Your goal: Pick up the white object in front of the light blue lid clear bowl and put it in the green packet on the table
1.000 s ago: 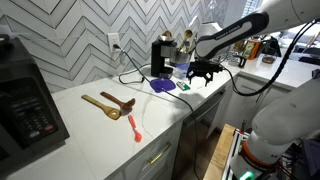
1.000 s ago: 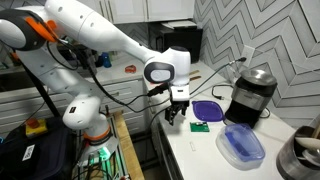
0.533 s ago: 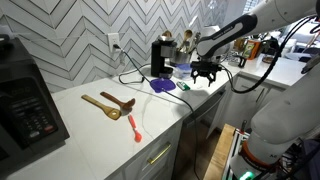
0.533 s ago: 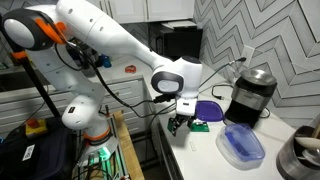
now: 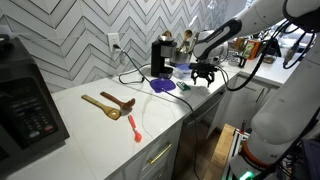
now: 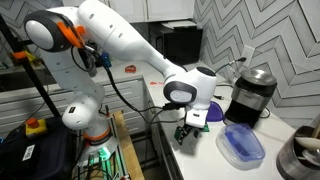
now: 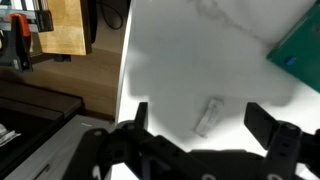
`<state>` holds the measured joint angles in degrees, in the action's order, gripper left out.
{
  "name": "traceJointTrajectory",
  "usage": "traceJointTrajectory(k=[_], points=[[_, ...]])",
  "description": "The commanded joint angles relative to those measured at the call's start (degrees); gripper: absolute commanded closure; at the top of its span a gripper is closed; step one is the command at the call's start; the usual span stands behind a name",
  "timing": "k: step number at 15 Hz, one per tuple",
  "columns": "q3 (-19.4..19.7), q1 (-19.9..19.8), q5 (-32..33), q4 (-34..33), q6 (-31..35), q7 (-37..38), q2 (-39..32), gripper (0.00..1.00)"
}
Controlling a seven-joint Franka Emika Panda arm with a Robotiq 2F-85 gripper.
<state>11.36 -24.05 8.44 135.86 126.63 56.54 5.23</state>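
The hand (image 7: 198, 113) is above the white bench (image 7: 180, 50), and its two dark fingers (image 7: 137, 115) are spread wide. A small white object (image 7: 208, 117) lies flat on the bench between them, untouched. A corner of the green packet (image 7: 300, 50) shows at the upper right edge.

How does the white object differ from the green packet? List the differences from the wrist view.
The white object is a slim little piece; the green packet is far broader and cut off by the frame. The white object lies between the open jaws; the green packet lies outside them. Both rest flat on the pale counter.
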Motion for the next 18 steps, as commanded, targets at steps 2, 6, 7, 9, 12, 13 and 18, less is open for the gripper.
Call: traceJointTrajectory(k=[2, 6, 7, 9, 12, 13, 18], points=[[2.8, 1.8, -0.5, -3.0, -0.5, 1.5, -3.6, 0.25], [3.9, 2.4, -1.2, -3.3, 0.3, 1.4, -4.7, 0.13], [4.1, 2.6, -1.7, -3.2, 0.4, 1.2, -4.9, 0.15], [4.3, 2.8, -2.4, -3.1, 0.4, 1.2, -5.1, 0.31], [4.8, 3.1, -3.4, -3.0, 1.2, 1.1, -5.3, 0.55], [4.9, 3.2, -3.8, -3.0, 1.4, 1.0, -5.3, 0.63], [5.5, 3.2, -5.5, -2.9, 3.3, 0.6, -5.3, 0.81]])
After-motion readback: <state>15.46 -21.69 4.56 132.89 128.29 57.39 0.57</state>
